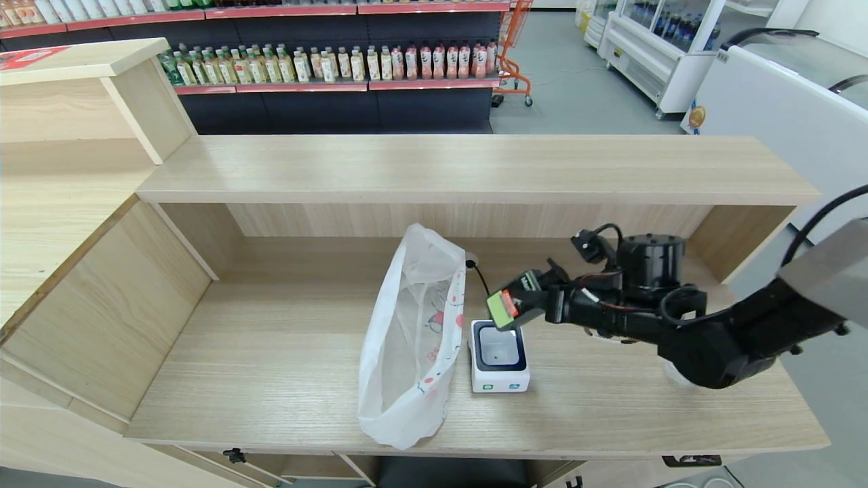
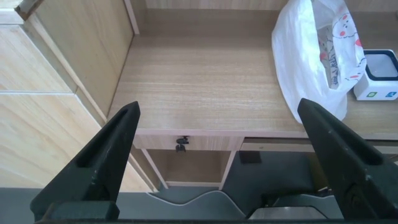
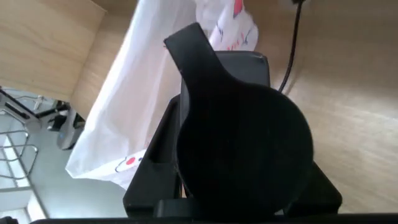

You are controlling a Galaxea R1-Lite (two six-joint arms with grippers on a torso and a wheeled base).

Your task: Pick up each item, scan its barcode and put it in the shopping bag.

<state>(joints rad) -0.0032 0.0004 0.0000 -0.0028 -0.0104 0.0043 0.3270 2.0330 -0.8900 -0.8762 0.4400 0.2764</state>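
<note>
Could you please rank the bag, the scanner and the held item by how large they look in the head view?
1. bag, clearly the largest.
2. scanner.
3. item, which looks smallest; it hangs above the scanner, nearer the camera, so its true size may be smaller still.

The side of the pump bottle (image 1: pixel 513 302) that faces the scanner (image 1: pixel 500 354) is hidden. In the left wrist view the picture's edge cuts off part of the scanner. What lies inside the shopping bag (image 1: pixel 413 339) is too hard to see.
</note>
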